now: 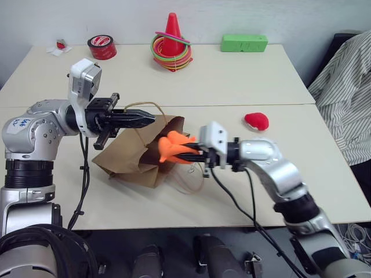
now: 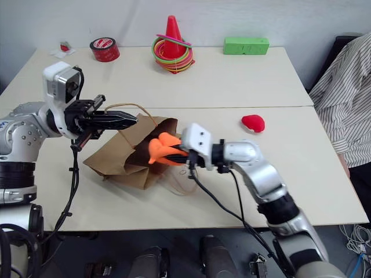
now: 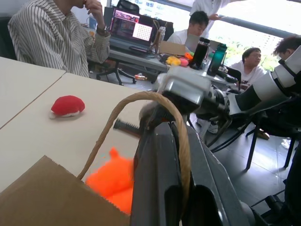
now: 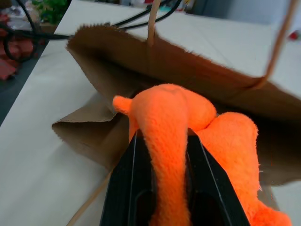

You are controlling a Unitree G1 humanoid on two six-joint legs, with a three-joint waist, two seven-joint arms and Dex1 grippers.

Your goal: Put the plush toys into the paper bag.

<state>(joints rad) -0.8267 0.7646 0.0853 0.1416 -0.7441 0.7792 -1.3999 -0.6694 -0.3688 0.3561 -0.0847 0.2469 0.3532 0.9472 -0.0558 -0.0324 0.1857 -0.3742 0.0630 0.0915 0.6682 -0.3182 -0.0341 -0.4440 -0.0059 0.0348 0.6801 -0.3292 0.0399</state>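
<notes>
- Handle (image 1: 142,106) of the paper bag (image 1: 130,156) sits pinched in the left gripper (image 1: 152,120), lifting the mouth open on the table (image 1: 243,87).
- Right gripper (image 1: 186,153), clamped on the orange plush toy (image 1: 169,146), holds it at that mouth for dropping in.
- Red plush toy (image 1: 256,120) lies well apart.

Far side of the pale worktop (image 1: 232,81): red tape roll (image 1: 102,47), red plastic cone (image 1: 171,36) (coloured rings stacked around it), green rectangular block (image 1: 244,42). Person in striped shirt (image 1: 348,87) beside it.

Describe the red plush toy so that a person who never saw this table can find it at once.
Look at the nearer table, on its right part, close to the person in the striped shirt. There the red plush toy lies alone on the bare top, away from the paper bag. Unlike the red tape roll and red cone, it is fuzzy and rounded.
</notes>
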